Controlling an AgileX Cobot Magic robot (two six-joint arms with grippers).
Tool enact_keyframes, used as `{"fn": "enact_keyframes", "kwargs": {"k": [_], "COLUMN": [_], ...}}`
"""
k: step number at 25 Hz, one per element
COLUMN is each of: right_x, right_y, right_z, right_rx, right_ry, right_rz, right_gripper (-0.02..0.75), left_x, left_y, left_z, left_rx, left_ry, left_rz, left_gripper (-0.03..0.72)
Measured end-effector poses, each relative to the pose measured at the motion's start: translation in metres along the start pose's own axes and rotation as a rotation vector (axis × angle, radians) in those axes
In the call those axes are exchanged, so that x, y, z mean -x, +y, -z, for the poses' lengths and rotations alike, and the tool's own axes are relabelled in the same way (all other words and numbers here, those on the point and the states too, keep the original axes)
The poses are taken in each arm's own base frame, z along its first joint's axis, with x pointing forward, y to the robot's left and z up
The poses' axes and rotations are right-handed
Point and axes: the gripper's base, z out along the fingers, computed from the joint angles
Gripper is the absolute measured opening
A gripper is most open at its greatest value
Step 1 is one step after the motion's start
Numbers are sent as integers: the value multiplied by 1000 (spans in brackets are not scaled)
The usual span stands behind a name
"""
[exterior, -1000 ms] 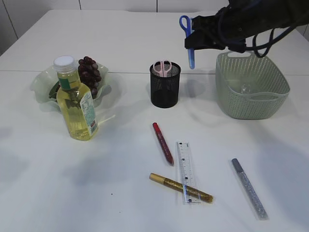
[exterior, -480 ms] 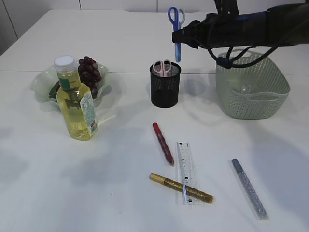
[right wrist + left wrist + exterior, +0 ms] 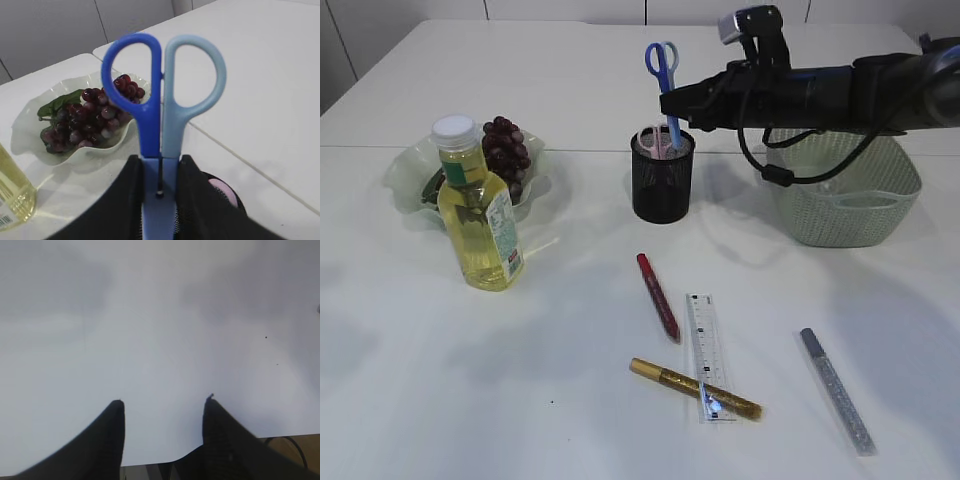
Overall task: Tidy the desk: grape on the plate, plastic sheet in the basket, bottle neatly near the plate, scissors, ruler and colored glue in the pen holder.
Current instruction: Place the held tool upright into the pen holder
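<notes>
Your right gripper [image 3: 159,175] is clamped on the blue scissors [image 3: 663,75], handles up, blades dipping into the black pen holder [image 3: 662,180] beside a pink pair. Your left gripper [image 3: 162,407] stands half open over bare table, holding nothing. Left of the holder, grapes [image 3: 505,150] lie on the plate [image 3: 410,170] with the bottle [image 3: 478,215] before it; the basket [image 3: 845,195] sits right; ruler [image 3: 705,355] and glue sticks lie in front.

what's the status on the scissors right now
Right gripper shut on blue scissors, tips entering pen holder. Left gripper open, empty. Pink scissors already inside.
</notes>
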Motion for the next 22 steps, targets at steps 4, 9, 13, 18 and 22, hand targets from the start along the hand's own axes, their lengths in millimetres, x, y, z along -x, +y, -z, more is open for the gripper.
{"fn": "enact_keyframes", "kwargs": {"k": [4,9,13,18,22], "right_x": [-4,-1,-6,-13,-12], "right_y": [-1,-2,-7,-10,-10], "right_z": [-2,-2,-9,-13,-13], "right_rx": [2,3,2,3,3], "right_ry": [3,-5,-8,-2,-3], "right_rz": [55,78,80,74,77], "right_gripper": [164,164,164,164,189], "left_x": [0,0,0,0,0], "left_y": [0,0,0,0,0], "left_z": [0,0,0,0,0], "left_rx": [0,0,0,0,0], "left_ry": [0,0,0,0,0], "left_rz": [0,0,0,0,0], "left_gripper": [372,372,372,372,372]}}
